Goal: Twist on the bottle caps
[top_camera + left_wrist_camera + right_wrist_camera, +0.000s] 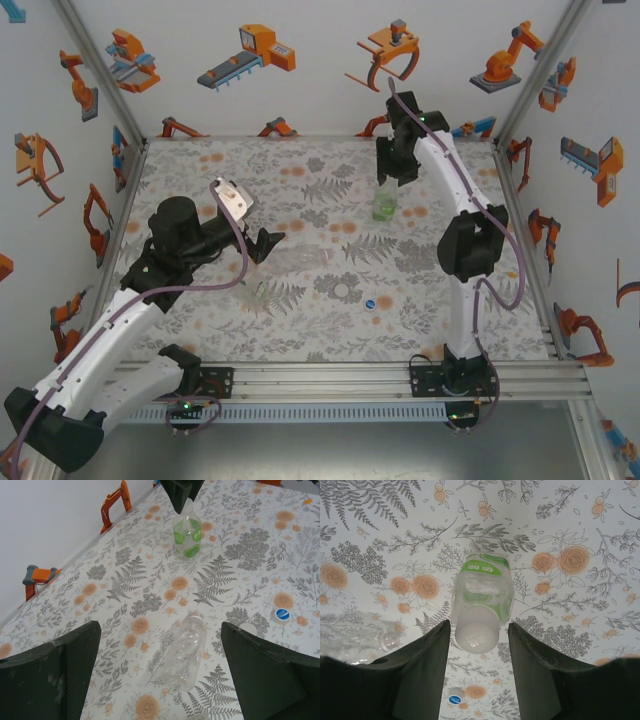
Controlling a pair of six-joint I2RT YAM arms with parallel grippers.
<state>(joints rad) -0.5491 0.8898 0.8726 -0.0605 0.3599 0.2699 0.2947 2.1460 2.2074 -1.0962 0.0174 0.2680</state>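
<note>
Both arms are built alike: glossy white tube links joined by chunky matte-black motor housings. A lilac-grey cable runs along the left arm. The right arm has a matching lead beside its boxy black elbow block. Black base plates dotted with screws sit at their feet. The jaws are dark, wedge-shaped slabs, finely ribbed on their faces.

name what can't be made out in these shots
top external: upright bottle neck, hidden under right gripper.
left wrist: pale round thing, half behind a finger; cap or print, unclear.
right wrist: lying bottle, cut off by a finger.
</note>
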